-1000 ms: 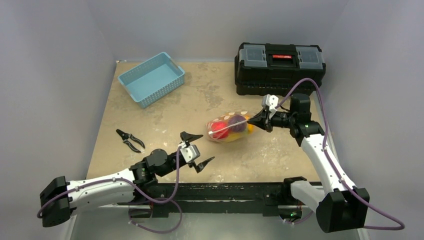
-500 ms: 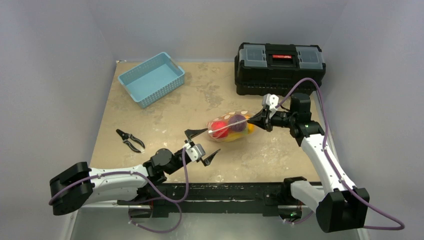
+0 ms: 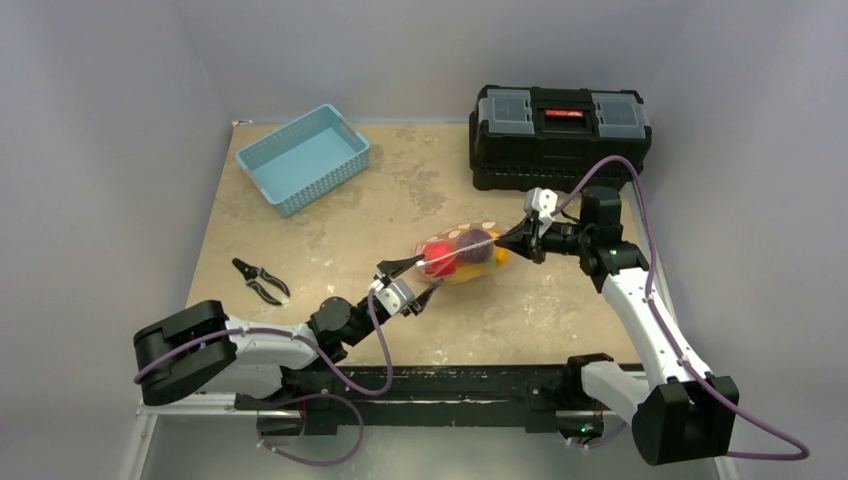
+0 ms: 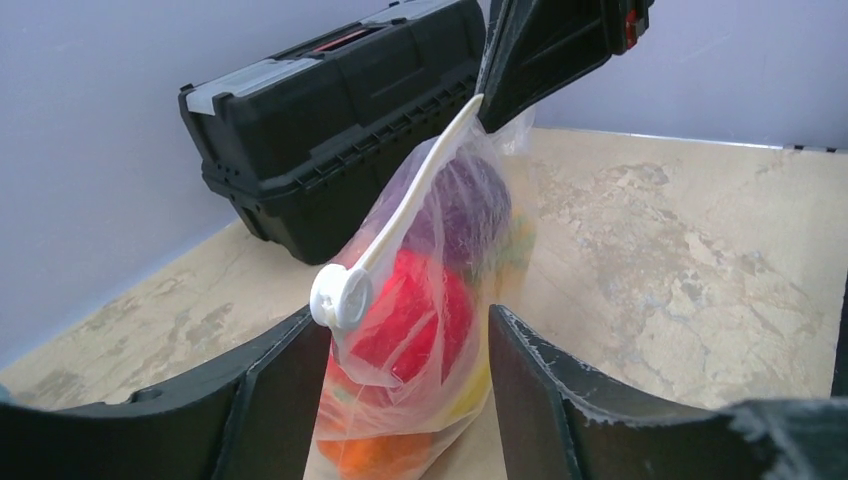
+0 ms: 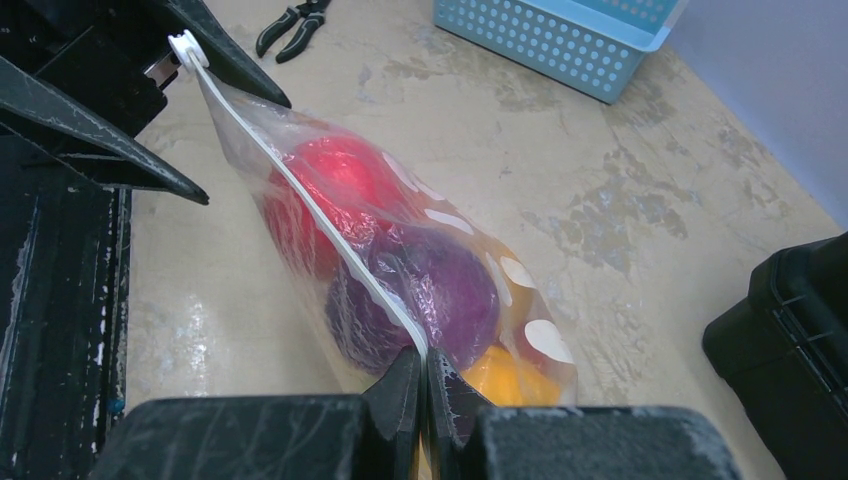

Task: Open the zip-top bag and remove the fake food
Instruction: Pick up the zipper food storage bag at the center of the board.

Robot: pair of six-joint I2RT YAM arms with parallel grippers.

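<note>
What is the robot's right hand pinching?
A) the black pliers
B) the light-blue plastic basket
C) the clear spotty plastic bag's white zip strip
C: the right hand is shut on the white zip strip of the clear spotty plastic bag.

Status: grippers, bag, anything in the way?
Right gripper shut on zip-top bag, strip end. Left gripper open, straddling slider end. Zip closed, fake food inside. Nothing obstructing.
</note>
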